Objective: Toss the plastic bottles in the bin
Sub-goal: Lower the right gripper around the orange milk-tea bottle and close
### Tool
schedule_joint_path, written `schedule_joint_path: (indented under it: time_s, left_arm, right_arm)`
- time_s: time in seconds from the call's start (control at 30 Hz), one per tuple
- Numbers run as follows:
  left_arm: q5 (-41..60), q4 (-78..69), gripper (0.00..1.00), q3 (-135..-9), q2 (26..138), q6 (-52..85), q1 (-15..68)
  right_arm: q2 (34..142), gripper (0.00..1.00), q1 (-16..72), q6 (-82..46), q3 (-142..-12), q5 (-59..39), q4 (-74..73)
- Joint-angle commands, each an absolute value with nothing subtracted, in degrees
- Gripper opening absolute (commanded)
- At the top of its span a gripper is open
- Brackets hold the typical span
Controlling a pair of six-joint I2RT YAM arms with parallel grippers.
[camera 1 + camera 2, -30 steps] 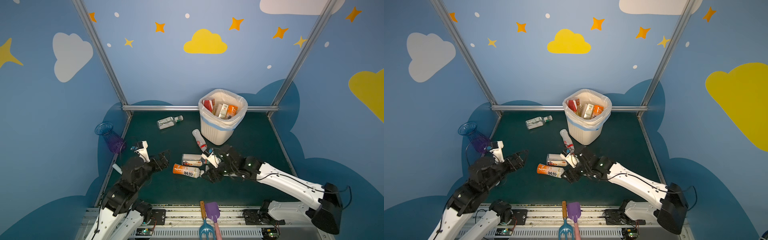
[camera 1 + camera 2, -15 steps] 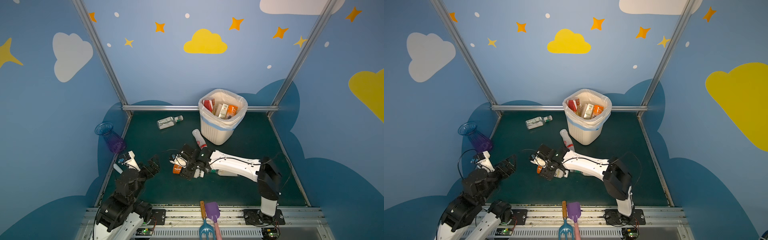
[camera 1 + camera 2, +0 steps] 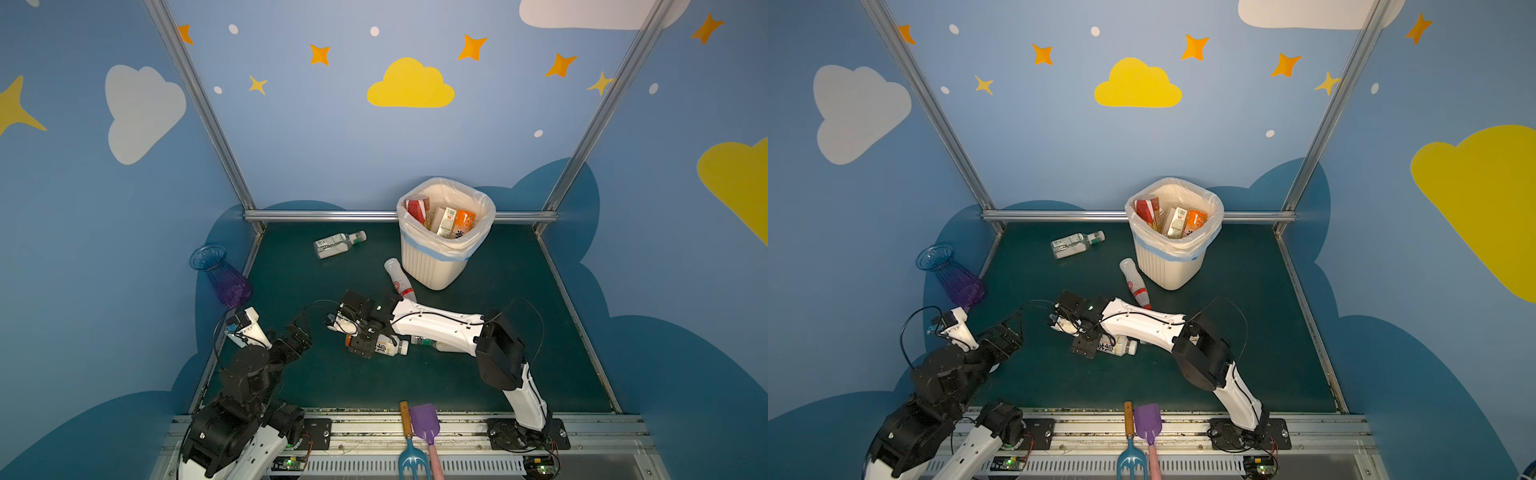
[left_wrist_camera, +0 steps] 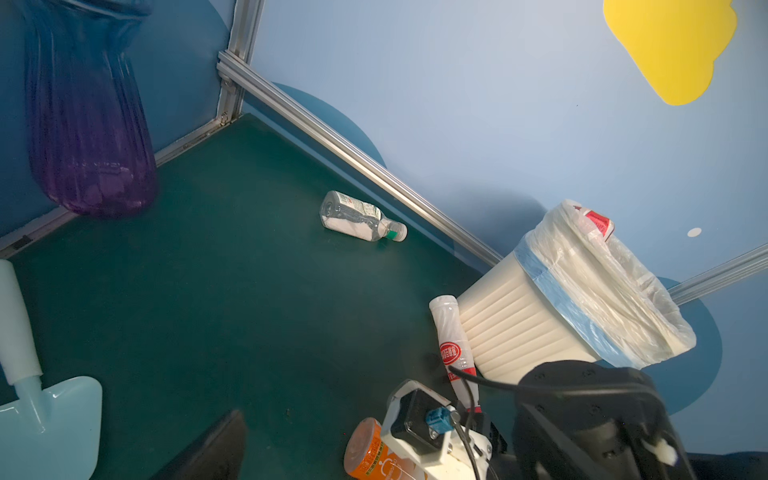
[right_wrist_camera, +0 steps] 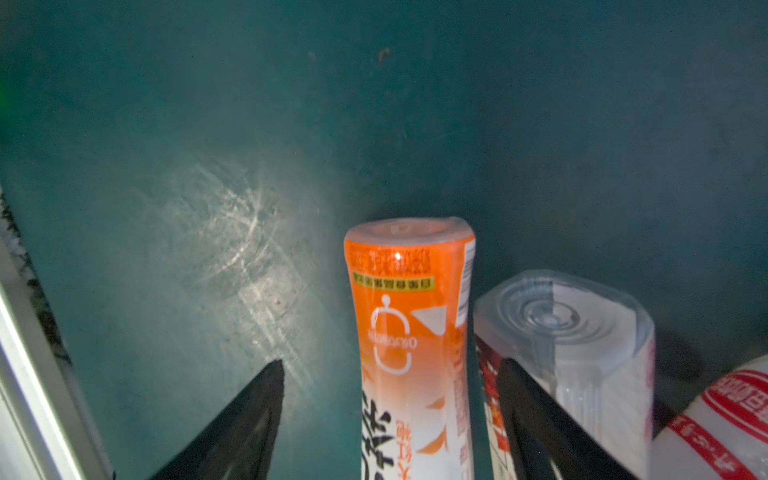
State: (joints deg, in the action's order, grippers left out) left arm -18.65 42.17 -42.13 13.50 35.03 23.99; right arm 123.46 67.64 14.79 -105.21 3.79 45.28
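Note:
An orange-labelled plastic bottle (image 3: 388,345) (image 5: 411,332) lies on the green mat. My right gripper (image 3: 365,343) (image 5: 390,415) is low over it and open, one finger on each side with a gap showing. A clear bottle (image 5: 582,332) lies right beside it. A white red-labelled bottle (image 3: 399,279) (image 4: 451,345) rests by the bin (image 3: 432,266) (image 3: 1167,266), which holds several bottles. A green-capped bottle (image 3: 338,244) (image 4: 361,216) lies near the back rail. My left gripper (image 3: 299,332) (image 3: 1007,332) hangs open and empty at the front left.
A blue-purple ribbed vase (image 3: 224,276) (image 4: 83,124) leans at the left wall. A purple toy shovel (image 3: 424,424) and a blue fork (image 3: 409,457) lie on the front rail. A pale blue shovel (image 4: 45,415) lies close to my left gripper. Metal rails edge the mat.
My right arm has folded back and carried its gripper leftward along the orange-labelled bottle. My left arm has drawn back toward the front left corner. No bottle has moved.

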Motion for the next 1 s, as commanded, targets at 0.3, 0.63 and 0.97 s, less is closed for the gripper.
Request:
schedule_joint_path:
  time_s: [0.3,0.63,0.97]
  left_arm:
    - [-22.6,46.1,1.0,-44.5,10.2,32.5,23.8]
    - [-23.2,46.1,1.0,-44.6,10.1,32.1,23.8]
    - [-23.1,46.1,1.0,-44.5,10.5,32.1,23.9]
  right_arm:
    - [132.2,0.81,67.8,15.9,-114.0,5.8,52.5]
    - [135.1,0.59,67.8,15.1,-117.7,6.2,53.9]
    - [126.8,0.39,67.7,13.5,-113.9,2.2,50.2]
